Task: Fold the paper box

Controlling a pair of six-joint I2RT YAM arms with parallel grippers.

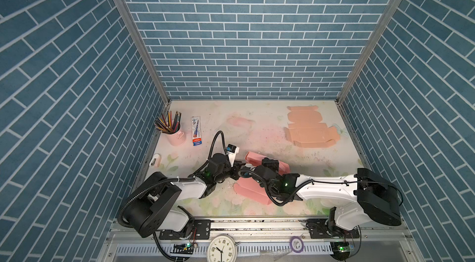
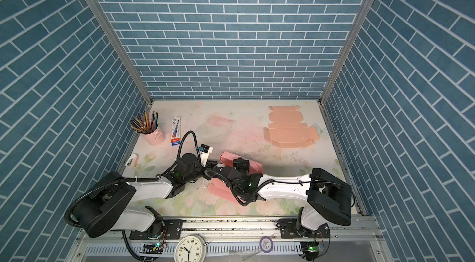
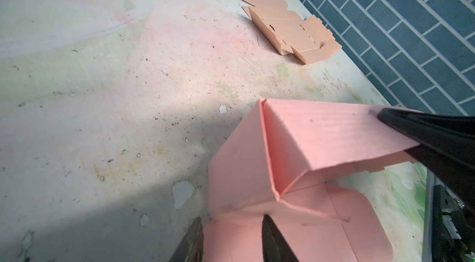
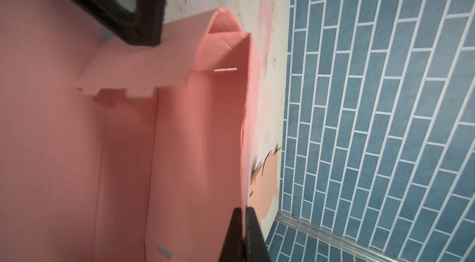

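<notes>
Right claw (image 4: pixel 244 213) is clenched on the top edge of one side wall of the pink paper box (image 4: pixel 195 124), fingertips pinched together over the card. The left claw (image 3: pixel 232 221) stands with jaws parted astride a lower corner of the same box. Its fingers are cut off by the frame edge, so whether they press the card cannot be told. In both top views the wrists and cables of the two arms cover both claws and the middle of the box, which sits half-folded on the table (image 1: pixel 257 124) directly beneath them. Well out to the far outer side of the left claw, a pink cup (image 1: pixel 176 136) holds coloured pencils (image 1: pixel 168 122), and a flat pencil pack (image 1: pixel 196 131) lies just beside it. Far beyond the right claw lies a flat peach box blank (image 1: pixel 308 129). Behind both claws, past the arm bases, a white clock (image 1: pixel 221 249) is cut off by the lower edge.
</notes>
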